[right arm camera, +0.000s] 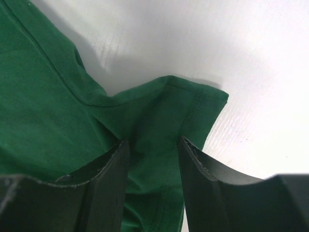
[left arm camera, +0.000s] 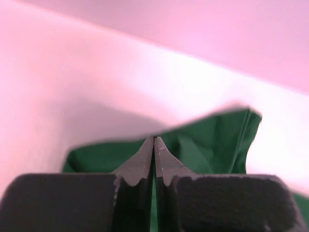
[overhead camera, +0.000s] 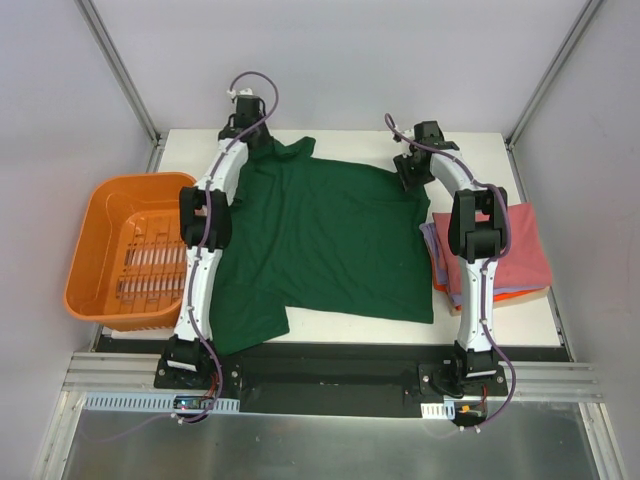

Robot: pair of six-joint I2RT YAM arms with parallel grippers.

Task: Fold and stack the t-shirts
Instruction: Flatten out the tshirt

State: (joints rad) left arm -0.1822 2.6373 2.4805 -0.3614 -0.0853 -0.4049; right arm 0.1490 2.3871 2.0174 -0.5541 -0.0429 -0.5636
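The dark green t-shirt (overhead camera: 330, 240) is shown spread flat over the white table (overhead camera: 350, 145), between the orange basket (overhead camera: 95, 235) on the left and the folded t-shirts (overhead camera: 522, 250) stacked on the right. The left gripper (left arm camera: 154, 141) is pressed together above the shirt's far left corner. The right gripper (right arm camera: 153, 145) is spread, its fingers set astride the far right sleeve corner.
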